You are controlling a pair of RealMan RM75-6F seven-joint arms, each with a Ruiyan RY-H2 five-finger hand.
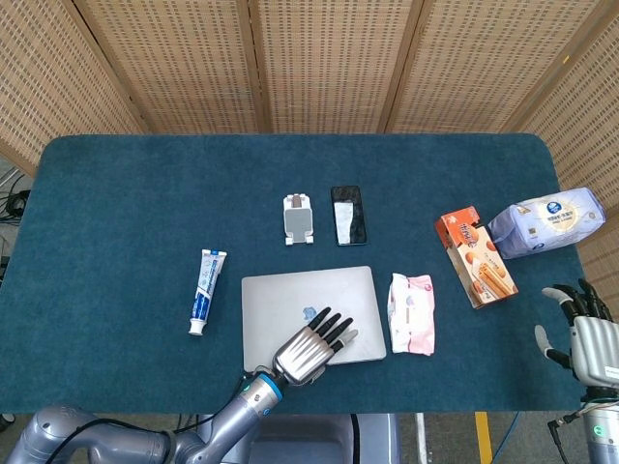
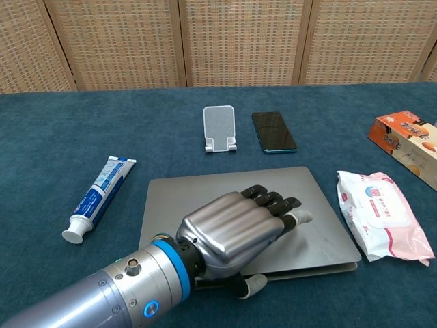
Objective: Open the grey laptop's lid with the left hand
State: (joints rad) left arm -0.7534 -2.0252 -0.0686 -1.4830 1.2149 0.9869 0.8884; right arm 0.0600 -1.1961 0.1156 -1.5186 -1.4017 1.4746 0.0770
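The grey laptop (image 1: 290, 300) (image 2: 205, 195) lies at the near middle of the blue table. Its lid is raised a little at the front edge, and a thin strip of the base (image 2: 321, 268) shows beneath it. My left hand (image 1: 311, 350) (image 2: 235, 232) grips that front edge, with fingers (image 2: 273, 201) flat on top of the lid and the thumb (image 2: 249, 285) tucked under it. My right hand (image 1: 580, 333) hangs open past the table's near right corner, holding nothing; the chest view does not show it.
A toothpaste tube (image 1: 206, 290) (image 2: 99, 198) lies left of the laptop. Behind it stand a white phone stand (image 1: 298, 219) (image 2: 219, 128) and a dark phone (image 1: 349, 215) (image 2: 274, 132). To the right are a wipes pack (image 1: 412, 313) (image 2: 382, 213), an orange biscuit box (image 1: 475, 256) (image 2: 408, 147) and a tissue pack (image 1: 546, 222).
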